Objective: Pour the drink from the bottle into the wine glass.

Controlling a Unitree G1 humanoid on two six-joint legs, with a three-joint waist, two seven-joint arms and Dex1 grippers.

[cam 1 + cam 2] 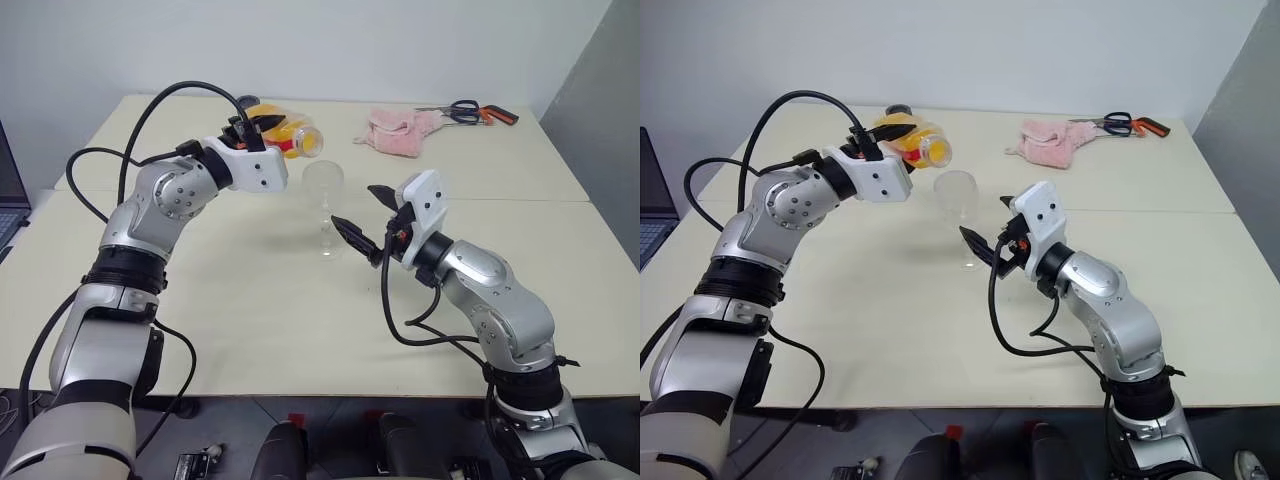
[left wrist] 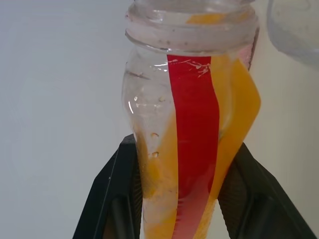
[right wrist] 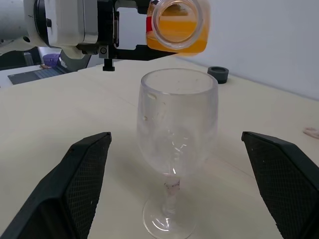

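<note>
Orange drink point(image 2: 239, 99) in one bottle point(image 2: 189, 114) clamped by left gripper point(image 1: 252, 128); one wine glass point(image 3: 177, 124) just ahead of right gripper's point(image 1: 368, 222) wide fingers.

left claw point(image 1: 262, 127) clamped, right claw point(image 1: 365, 220) spread wide

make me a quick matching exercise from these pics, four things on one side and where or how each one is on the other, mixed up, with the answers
Things:
1. bottle
2. wine glass
3. right pincer
4. scissors

Descriptions:
A. open, fingers just short of the glass, not touching
B. lying at the far edge of the table, next to a pink cloth
C. upright on the table, empty
D. tipped over, uncapped, gripped by the left pincer

Pairs: 1-D, 2-C, 3-A, 4-B
</note>
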